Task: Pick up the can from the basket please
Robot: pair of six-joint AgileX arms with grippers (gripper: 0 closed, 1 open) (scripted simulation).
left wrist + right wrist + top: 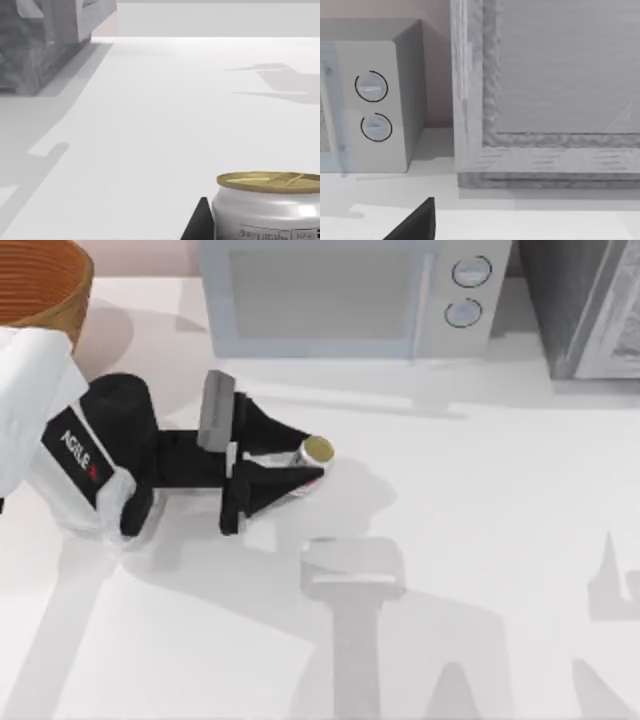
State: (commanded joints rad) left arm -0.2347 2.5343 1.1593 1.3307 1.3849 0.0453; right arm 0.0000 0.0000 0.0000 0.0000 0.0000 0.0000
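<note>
can: small cylinder [317, 451], gold top, pale side with a bit of red; upright on the table, out of the basket, just in front of the microwave, left of centre. Left wrist view shows it close up [267, 207], silver side, gold lid.
basket: woven wicker bowl [40, 285] at the table's far left corner, cut off by the frame edge, well apart from the can.
left gripper: [300, 455] reaches in from the left, low over the table, its two black fingers pinching the can from either side; one finger tip [200, 222] sits just beside the can wall in the left wrist view.
left arm: white and black body at the left side of the table, near the basket.
right gripper: one dark finger tip [415, 222] seen in the right wrist view; cannot tell whether spread or pressed together.
microwave: [340, 295] at the back, two round dials on its right side; also [370, 100].
grey cabinet: [585, 305] back right, beside the microwave.
table: white surface [480, 540], arm shadows across it.
</note>
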